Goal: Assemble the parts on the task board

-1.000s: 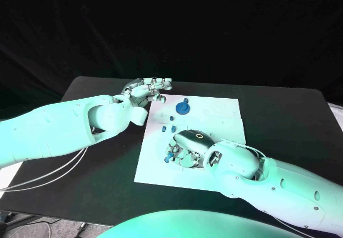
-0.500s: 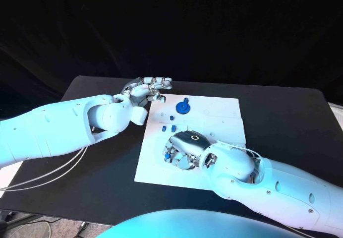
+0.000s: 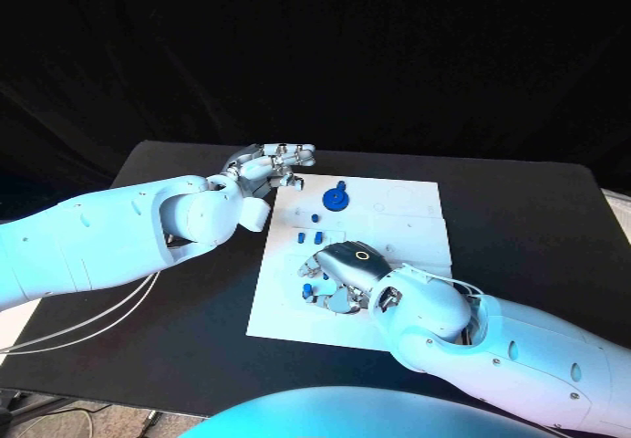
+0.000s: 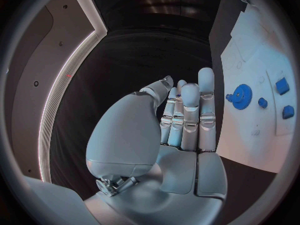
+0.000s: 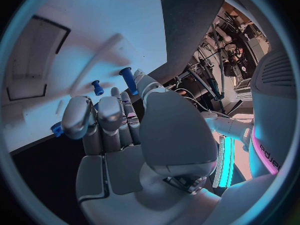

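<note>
Where right robot hand (image 3: 345, 267) covers: parts unclear.

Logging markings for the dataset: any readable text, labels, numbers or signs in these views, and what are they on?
No text reads clearly.
Right wrist view: dark lettering on the robot's white right arm, cut off and too distorted to read.
Task board: faint outlines, no legible words or numbers.
Blue parts: no markings visible.

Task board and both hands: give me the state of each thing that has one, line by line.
Task board: flat on the black table.
Blue gear: lying on the board near its far edge, untouched.
Small blue parts: on the board, loose.
Left hand: at the board's far left corner, fingers together, holding nothing.
Right hand: lowered over the board's near left part, fingers curled around small blue pieces; grip unclear.
</note>
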`<state>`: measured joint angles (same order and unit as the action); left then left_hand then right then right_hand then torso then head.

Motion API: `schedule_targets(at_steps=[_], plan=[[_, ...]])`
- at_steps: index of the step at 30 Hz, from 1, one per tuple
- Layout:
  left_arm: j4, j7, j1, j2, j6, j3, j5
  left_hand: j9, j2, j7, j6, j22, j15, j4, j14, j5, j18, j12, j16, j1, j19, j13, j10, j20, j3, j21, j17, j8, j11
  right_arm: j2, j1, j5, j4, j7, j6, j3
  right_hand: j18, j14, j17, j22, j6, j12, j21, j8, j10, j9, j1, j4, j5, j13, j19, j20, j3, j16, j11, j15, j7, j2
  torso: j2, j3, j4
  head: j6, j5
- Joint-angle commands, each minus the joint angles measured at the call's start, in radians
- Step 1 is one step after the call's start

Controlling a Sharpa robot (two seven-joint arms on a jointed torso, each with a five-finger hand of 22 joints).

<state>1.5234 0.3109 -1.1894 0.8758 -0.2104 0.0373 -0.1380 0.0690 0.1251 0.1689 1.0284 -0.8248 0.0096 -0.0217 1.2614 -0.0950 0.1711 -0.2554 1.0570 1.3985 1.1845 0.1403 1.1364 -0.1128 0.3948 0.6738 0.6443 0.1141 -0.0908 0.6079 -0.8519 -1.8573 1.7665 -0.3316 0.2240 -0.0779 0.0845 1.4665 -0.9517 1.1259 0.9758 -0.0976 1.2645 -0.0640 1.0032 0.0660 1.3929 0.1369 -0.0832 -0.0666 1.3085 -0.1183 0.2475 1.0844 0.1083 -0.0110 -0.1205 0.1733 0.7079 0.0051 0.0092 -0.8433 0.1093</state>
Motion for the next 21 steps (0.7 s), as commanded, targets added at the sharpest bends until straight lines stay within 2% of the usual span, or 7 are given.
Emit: schedule_targets(at_steps=[1,6,10,13,16,18,21], plan=[[0.001,0.002,0.000,0.000,0.022,-0.001,0.003,-0.001,0.001,-0.001,-0.005,0.001,0.000,0.002,-0.007,-0.005,0.011,-0.006,-0.005,0.007,-0.007,0.001,-0.007,0.002,-0.004,-0.007,-0.001,0.007,-0.001,0.020,0.006,-0.017,0.029,0.006,0.128,-0.003,0.020,-0.003,0.007,-0.002,-0.001,-0.016,-0.006,-0.001,-0.004,0.002,0.011,0.003,-0.005,-0.003,-0.005,0.000,-0.020,-0.009,-0.004,-0.004,-0.003,-0.008,-0.001,0.0010,-0.0005,0.004,-0.006],[0.001,0.001,0.000,0.002,0.023,0.000,0.003,-0.001,0.001,-0.001,-0.005,0.001,0.000,0.002,-0.008,-0.005,0.011,-0.006,-0.006,0.006,-0.007,0.002,-0.008,0.002,-0.005,-0.007,-0.003,0.007,-0.001,0.084,0.011,0.040,0.091,0.026,0.164,-0.033,0.020,-0.004,0.017,-0.002,0.015,-0.046,-0.007,-0.003,0.017,0.004,0.022,0.008,-0.009,-0.005,-0.001,0.004,-0.036,-0.017,-0.010,0.001,-0.006,-0.020,-0.002,0.0009,-0.0054,0.008,-0.011],[0.002,0.000,0.001,0.004,0.023,0.000,0.003,-0.001,0.001,-0.001,-0.005,0.001,0.000,0.002,-0.008,-0.005,0.011,-0.006,-0.006,0.006,-0.007,0.002,-0.008,0.002,-0.005,-0.007,-0.003,0.007,-0.001,0.187,0.010,0.183,0.149,0.029,0.160,-0.079,0.018,-0.002,0.021,0.006,0.039,-0.085,-0.002,-0.007,0.077,0.006,0.022,0.017,-0.018,-0.008,0.007,0.011,-0.043,-0.020,-0.024,0.011,-0.018,-0.032,-0.005,-0.0011,-0.0103,0.016,-0.031],[0.004,0.000,0.001,0.007,0.022,0.002,0.003,-0.001,0.001,-0.001,-0.005,0.001,0.000,0.002,-0.008,-0.005,0.011,-0.006,-0.006,0.006,-0.007,0.002,-0.008,0.002,-0.005,-0.007,-0.003,0.007,-0.001,0.282,0.007,0.293,0.186,0.004,0.152,-0.105,0.004,0.017,-0.037,0.068,0.070,-0.138,0.045,-0.017,0.204,0.009,0.014,0.032,-0.044,-0.028,0.047,0.020,-0.043,0.032,-0.040,0.023,-0.025,-0.038,-0.009,-0.0025,-0.0157,0.023,-0.047],[0.010,0.001,0.001,0.011,0.022,0.004,0.003,-0.001,0.001,-0.001,-0.005,0.001,0.000,0.002,-0.008,-0.005,0.011,-0.006,-0.006,0.006,-0.007,0.002,-0.008,0.002,-0.005,-0.007,-0.003,0.007,-0.001,0.366,0.005,0.351,0.210,-0.039,0.157,-0.116,-0.012,0.038,-0.112,0.143,0.097,-0.197,0.100,-0.028,0.329,0.012,-0.014,0.055,-0.084,-0.065,0.092,0.035,-0.062,0.099,-0.066,0.042,-0.008,-0.025,-0.012,-0.0040,-0.0232,0.028,-0.064],[0.015,0.002,0.001,0.016,0.020,0.005,0.003,-0.001,0.001,-0.001,-0.005,0.001,0.000,0.002,-0.008,-0.005,0.011,-0.006,-0.006,0.006,-0.007,0.002,-0.008,0.002,-0.005,-0.007,-0.003,0.007,-0.001,0.429,0.006,0.387,0.224,-0.089,0.161,-0.122,-0.023,0.047,-0.158,0.190,0.111,-0.247,0.136,-0.036,0.393,0.014,-0.041,0.078,-0.113,-0.112,0.120,0.053,-0.092,0.141,-0.084,0.058,0.009,-0.009,-0.013,-0.0033,-0.0331,0.033,-0.072],[0.020,0.002,0.001,0.020,0.019,0.006,0.003,-0.001,0.001,-0.001,-0.005,0.001,0.000,0.002,-0.008,-0.005,0.011,-0.006,-0.006,0.006,-0.007,0.002,-0.008,0.002,-0.005,-0.007,-0.003,0.007,-0.001,0.485,0.014,0.401,0.238,-0.153,0.158,-0.125,-0.030,0.051,-0.198,0.223,0.118,-0.309,0.161,-0.043,0.407,0.015,-0.069,0.108,-0.171,-0.189,0.136,0.064,-0.135,0.178,-0.093,0.068,0.019,-0.007,-0.014,-0.0008,-0.0421,0.036,-0.082]])
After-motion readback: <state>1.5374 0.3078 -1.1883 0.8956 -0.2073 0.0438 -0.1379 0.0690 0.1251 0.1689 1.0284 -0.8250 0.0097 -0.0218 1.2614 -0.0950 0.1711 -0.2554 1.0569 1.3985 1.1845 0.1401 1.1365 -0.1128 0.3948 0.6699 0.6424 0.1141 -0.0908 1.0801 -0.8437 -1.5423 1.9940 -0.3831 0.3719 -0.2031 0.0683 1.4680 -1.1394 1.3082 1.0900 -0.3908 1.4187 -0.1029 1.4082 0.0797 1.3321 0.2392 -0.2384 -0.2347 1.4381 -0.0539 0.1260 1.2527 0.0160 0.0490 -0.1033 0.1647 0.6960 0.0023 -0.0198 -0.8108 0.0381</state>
